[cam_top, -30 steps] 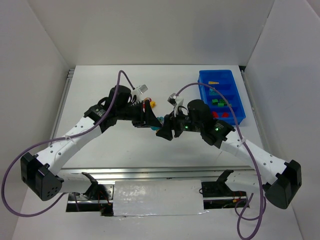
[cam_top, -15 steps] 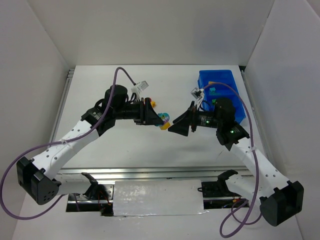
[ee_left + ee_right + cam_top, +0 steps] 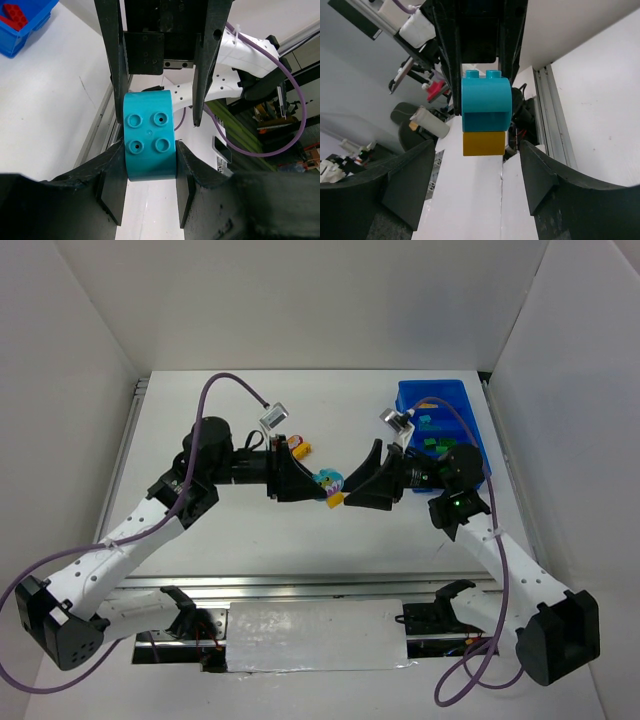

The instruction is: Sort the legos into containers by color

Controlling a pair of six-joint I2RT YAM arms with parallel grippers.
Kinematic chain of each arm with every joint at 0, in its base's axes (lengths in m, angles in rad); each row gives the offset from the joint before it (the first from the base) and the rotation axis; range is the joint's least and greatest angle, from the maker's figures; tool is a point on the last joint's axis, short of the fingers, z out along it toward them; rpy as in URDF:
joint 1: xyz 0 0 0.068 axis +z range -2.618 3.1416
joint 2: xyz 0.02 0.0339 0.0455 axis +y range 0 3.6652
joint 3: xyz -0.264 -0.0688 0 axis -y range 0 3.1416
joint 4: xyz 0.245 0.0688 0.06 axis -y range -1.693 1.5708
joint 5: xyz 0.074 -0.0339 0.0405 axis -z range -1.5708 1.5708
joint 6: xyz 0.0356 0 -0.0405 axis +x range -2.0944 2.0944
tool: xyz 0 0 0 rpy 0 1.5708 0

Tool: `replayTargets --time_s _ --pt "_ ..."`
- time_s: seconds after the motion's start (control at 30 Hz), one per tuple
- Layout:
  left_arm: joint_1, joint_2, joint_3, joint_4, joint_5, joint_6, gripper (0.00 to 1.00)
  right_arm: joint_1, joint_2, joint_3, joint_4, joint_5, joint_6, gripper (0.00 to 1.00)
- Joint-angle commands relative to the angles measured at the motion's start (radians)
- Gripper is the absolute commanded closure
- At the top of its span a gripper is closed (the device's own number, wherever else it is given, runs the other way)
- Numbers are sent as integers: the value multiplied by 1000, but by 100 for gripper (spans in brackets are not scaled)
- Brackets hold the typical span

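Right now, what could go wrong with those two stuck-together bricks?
The left gripper pinches only the teal rounded plastic brick. The yellow plastic brick joined to it is ungripped, and the right gripper around it is open, so it could drop. The two grippers are close enough that they might collide.

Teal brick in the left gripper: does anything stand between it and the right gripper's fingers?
Nothing visible does. The left gripper holds the teal brick, with a yellow brick stuck to it. The right gripper is open and flanks the pair on both sides, with no other object in the gaps.
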Motion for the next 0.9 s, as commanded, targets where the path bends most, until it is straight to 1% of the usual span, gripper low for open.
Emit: replayTargets --time_s 0.0,0.1,0.2,0.23,0.33,0.37,0.43,0.47,0.53,0.57,0.63,0.7,0.77,0.8,0.83,0.87 --pt "-4 -16 -12 119 34 -14 100 0 12 -19 209 -41 125 25" --pt "-10 -8 -9 128 29 -21 100 22 18 -4 201 -28 113 26" --pt "-13 -11 -8 142 14 -26 100 54 30 31 129 -19 57 26" --pt "-12 -11 -8 148 14 -27 100 60 31 39 77 -15 41 25" --pt "-15 -8 0 160 11 -35 100 78 39 62 22 -5 -6 26" --pt "-17 -7 3 157 6 -35 100 82 39 64 20 -4 -13 30" --pt "-17 -5 3 163 11 -37 100 80 33 61 14 13 -19 34" --pt "-17 -3 1 162 11 -38 100 80 28 65 3 18 -32 42" --pt "-18 -3 -5 167 11 -40 100 80 30 70 -14 19 -43 46" --pt "-18 -3 -5 167 11 -38 100 82 33 72 -11 19 -46 50" --pt "-17 0 -6 167 14 -38 100 80 33 73 -6 25 -48 53" --pt "-17 4 -6 165 14 -37 100 82 35 75 3 35 -46 60" --pt "-18 6 -5 162 9 -31 100 80 44 79 20 32 -36 62" --pt "-17 6 -2 157 4 -28 100 80 48 81 35 27 -36 68" --pt "-18 9 3 150 1 -23 100 80 56 87 36 21 -36 95" --pt "-18 10 7 130 -6 -17 100 80 61 88 31 19 -40 100"
